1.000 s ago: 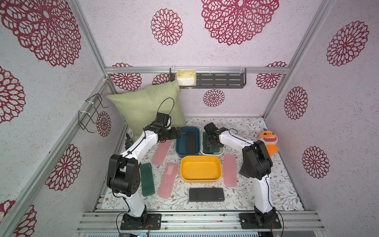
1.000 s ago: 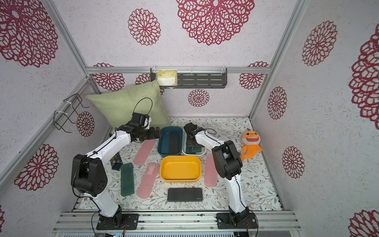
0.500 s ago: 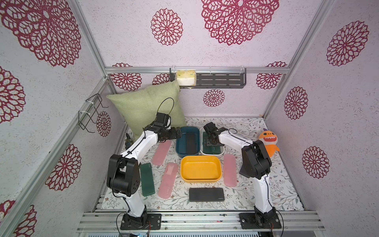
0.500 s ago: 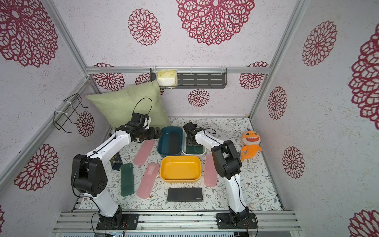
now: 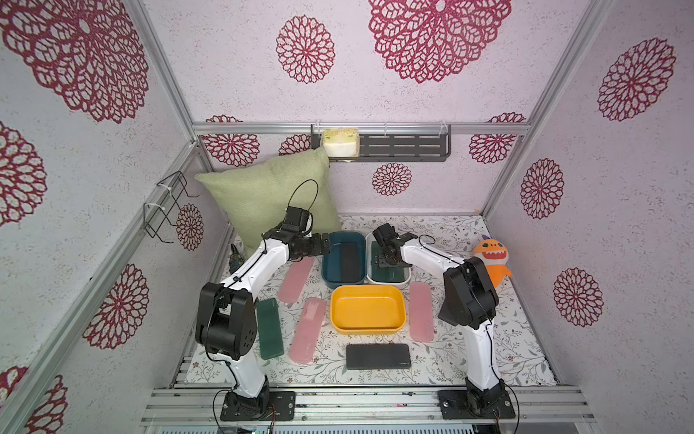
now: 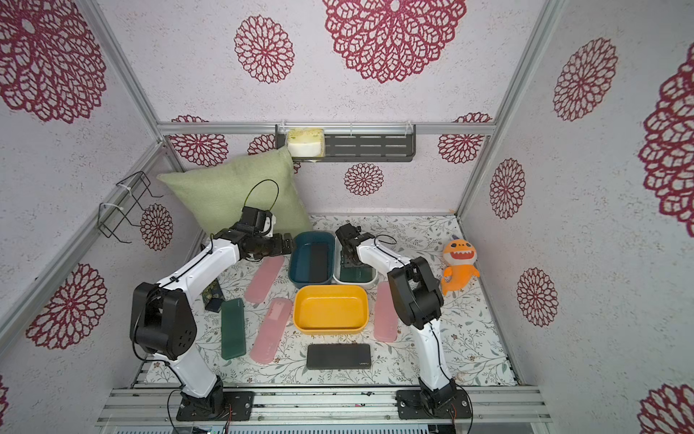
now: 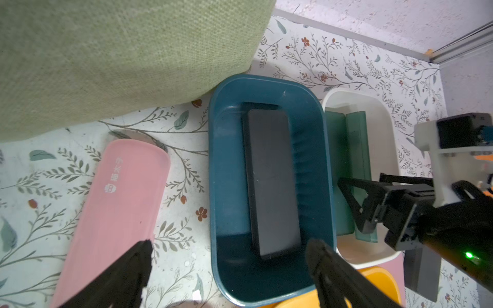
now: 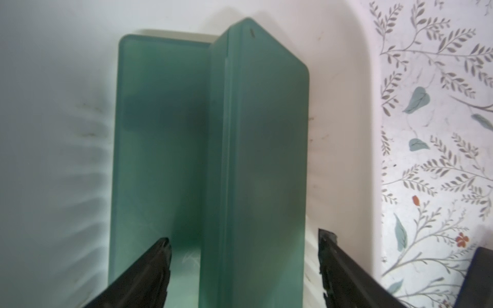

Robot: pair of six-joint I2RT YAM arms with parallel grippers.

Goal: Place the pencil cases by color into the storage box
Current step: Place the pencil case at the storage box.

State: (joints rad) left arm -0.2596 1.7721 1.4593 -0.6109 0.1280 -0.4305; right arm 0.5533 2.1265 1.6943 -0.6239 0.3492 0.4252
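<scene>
My right gripper (image 8: 244, 240) hangs open over the white bin (image 5: 406, 279), its fingers apart on either side of a dark green pencil case (image 8: 261, 160) that leans on edge against a flat green case (image 8: 160, 133). My left gripper (image 7: 229, 248) stands open and empty at the left rim of the dark blue bin (image 5: 326, 263), where a black case (image 5: 349, 261) lies. The yellow bin (image 5: 368, 310) holds nothing. On the mat lie three pink cases (image 5: 296, 280) (image 5: 308, 334) (image 5: 421, 317), a green case (image 5: 269, 328) and two black cases (image 5: 377, 356).
A green pillow (image 5: 270, 195) leans in the back left corner, close behind the left arm. An orange plush toy (image 5: 492, 259) sits at the right wall. A small dark object (image 6: 214, 298) lies by the left arm. A shelf (image 5: 398, 148) hangs on the back wall.
My right gripper has opened and let go of the green case, which now leans in the white bin. The left arm has stayed still.
</scene>
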